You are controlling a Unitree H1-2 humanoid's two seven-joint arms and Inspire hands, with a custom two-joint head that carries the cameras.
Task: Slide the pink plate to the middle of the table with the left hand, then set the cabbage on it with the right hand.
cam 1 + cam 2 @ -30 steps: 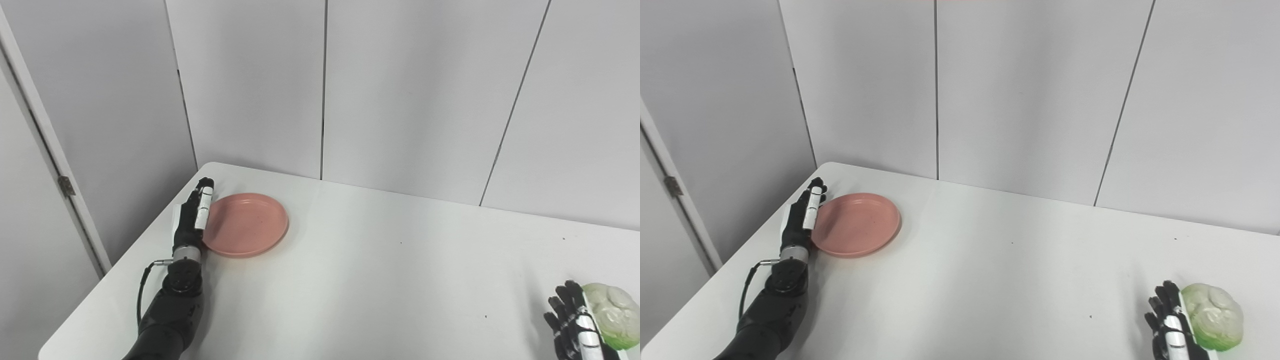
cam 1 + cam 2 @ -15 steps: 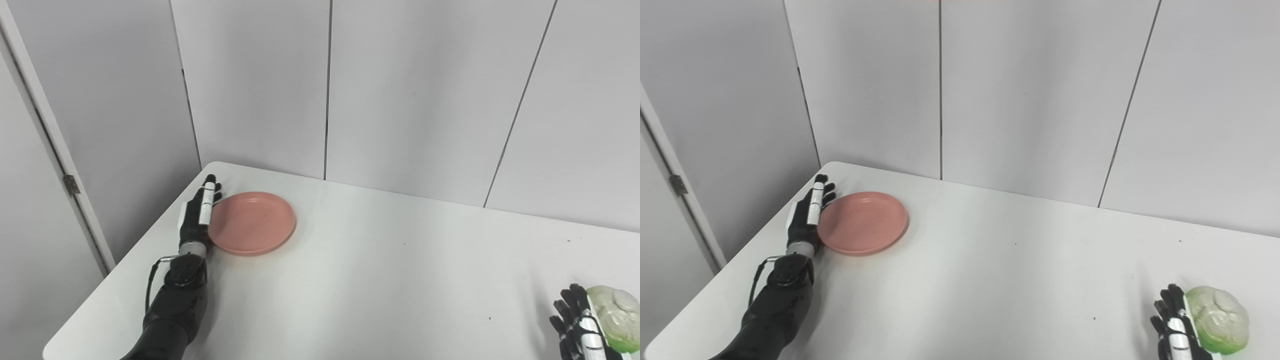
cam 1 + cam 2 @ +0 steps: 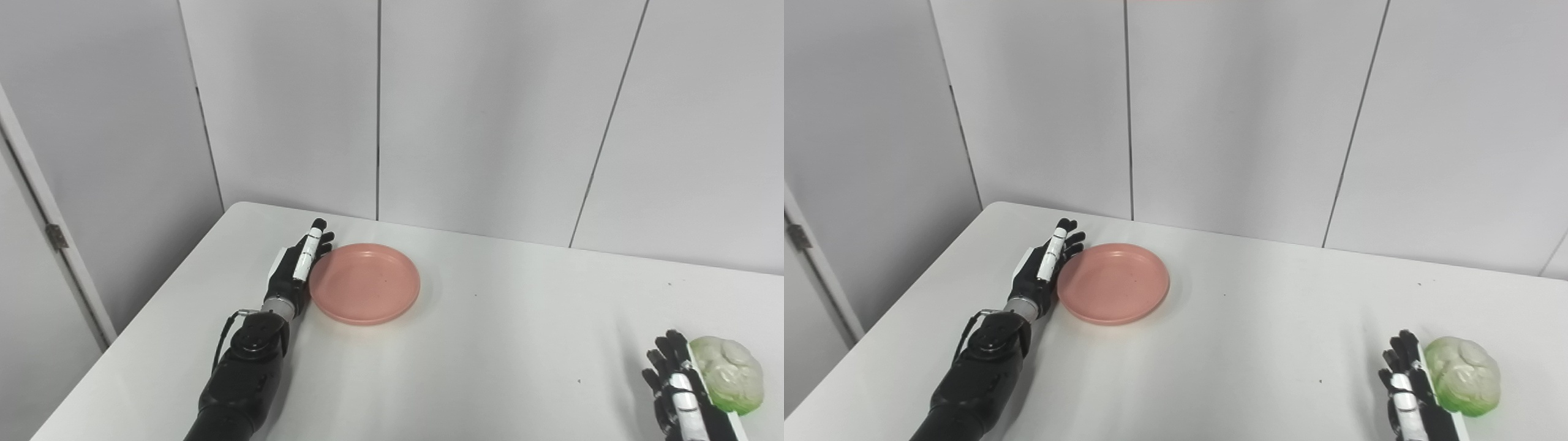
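Your left hand has pushed the pink plate away from the table's left corner over the last second: a second ago the plate sat close to that corner, and it now lies well in from the left edge, though the whole view has also shifted, so part of that change is the camera's. The plate is still left of the table's middle, so the slide looks only partly done. That left hand stands on edge, fingers straight and together, flat side pressed to the plate's left rim, grasping nothing, with the forearm stretched along the tabletop behind it. Further right, the tabletop between plate and cabbage is bare. At the near right, your right hand waits with fingers extended upward, just beside the left flank of the cabbage; whether it touches the cabbage cannot be told, and it has not closed on it.
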